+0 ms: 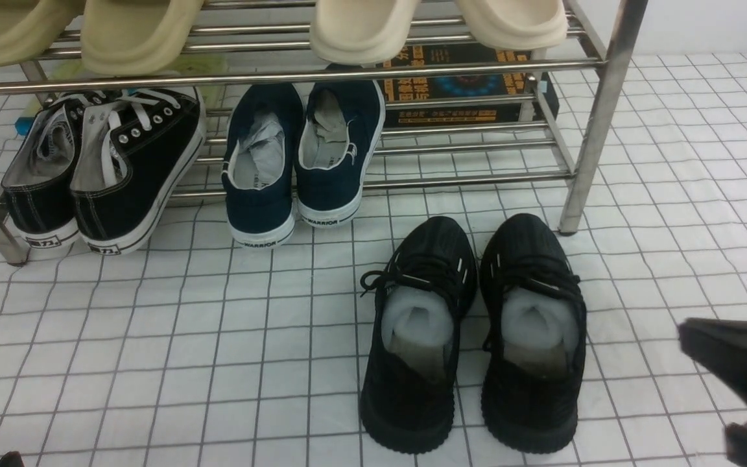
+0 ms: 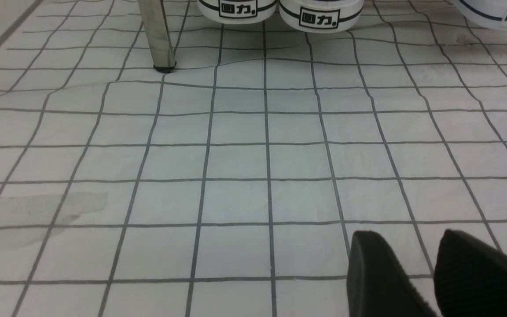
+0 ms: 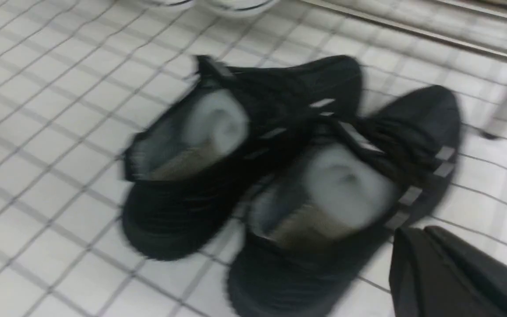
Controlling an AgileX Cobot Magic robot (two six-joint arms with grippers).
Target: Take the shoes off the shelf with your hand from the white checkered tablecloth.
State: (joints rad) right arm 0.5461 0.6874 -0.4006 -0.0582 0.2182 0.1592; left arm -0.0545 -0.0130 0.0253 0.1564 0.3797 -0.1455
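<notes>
**Black sneakers sitting on the cloth, off the rack**

Front view: the pair of all-black knit sneakers (image 1: pixel 471 334) sits on the white checkered tablecloth (image 1: pixel 153 350), just in front of the chrome tube shoe rack (image 1: pixel 597 117). The right pincer (image 1: pixel 746 383) is beside them, pressed together, gripping nothing.

Left wrist view: the left pincer (image 2: pixel 438 275) hovers over cloth, slightly spread.

Right wrist view: blurry, sneakers side by side.
</notes>
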